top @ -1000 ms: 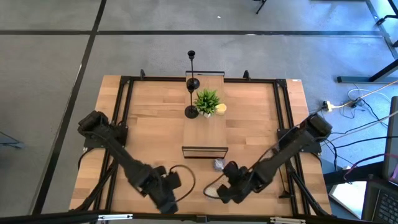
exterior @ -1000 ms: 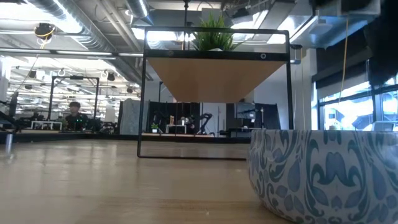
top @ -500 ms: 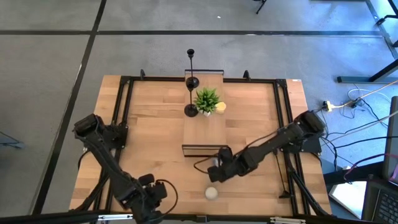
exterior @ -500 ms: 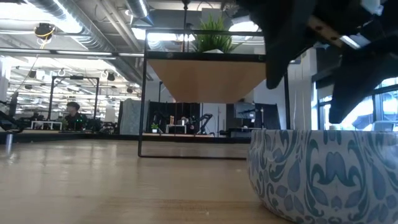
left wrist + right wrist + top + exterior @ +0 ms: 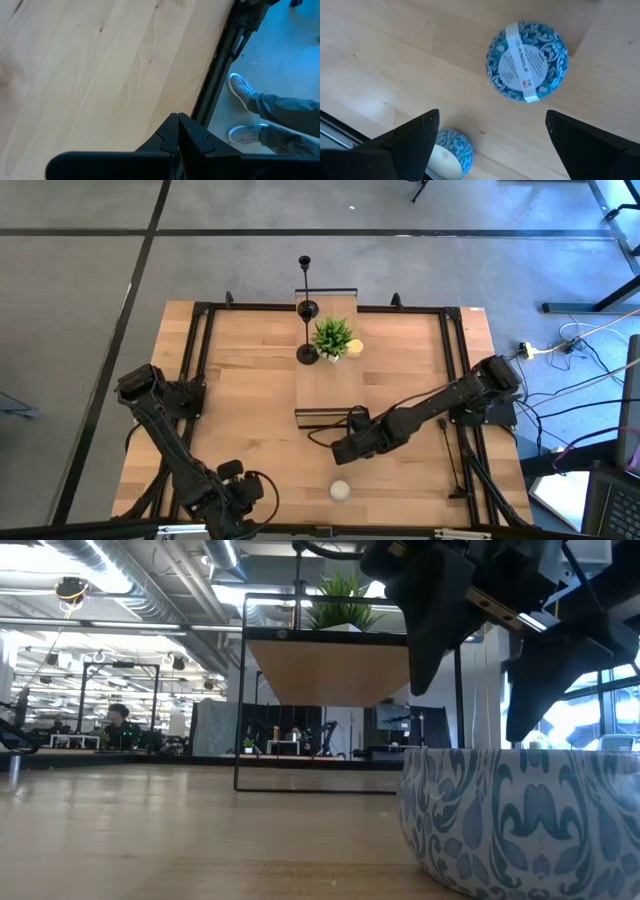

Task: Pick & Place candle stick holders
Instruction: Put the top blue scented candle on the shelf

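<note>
Two black candle stick holders show in the high view. The tall one (image 5: pixel 304 280) and a shorter one (image 5: pixel 307 355) stand by their round bases on the left side of a wooden shelf (image 5: pixel 330 390). My right gripper (image 5: pixel 345 448) hangs open just off the shelf's near end, above a blue patterned candle tin (image 5: pixel 527 61). Its fingers (image 5: pixel 430 630) are clear of everything. My left gripper (image 5: pixel 235 502) is shut and empty over the table's near left edge (image 5: pixel 177 137).
A green potted plant (image 5: pixel 333 337) and a yellow candle (image 5: pixel 354 348) share the shelf with the holders. An open blue tin with white wax (image 5: pixel 341 490) sits near the front edge (image 5: pixel 520 825). A person's shoes (image 5: pixel 245 112) stand beyond that edge.
My right gripper has moved from the near edge toward the shelf's near end, rolling as it went and uncovering the white-wax tin. My left gripper has swung toward the table's near left corner and stayed shut. The shelf has shifted a little in the low view.
</note>
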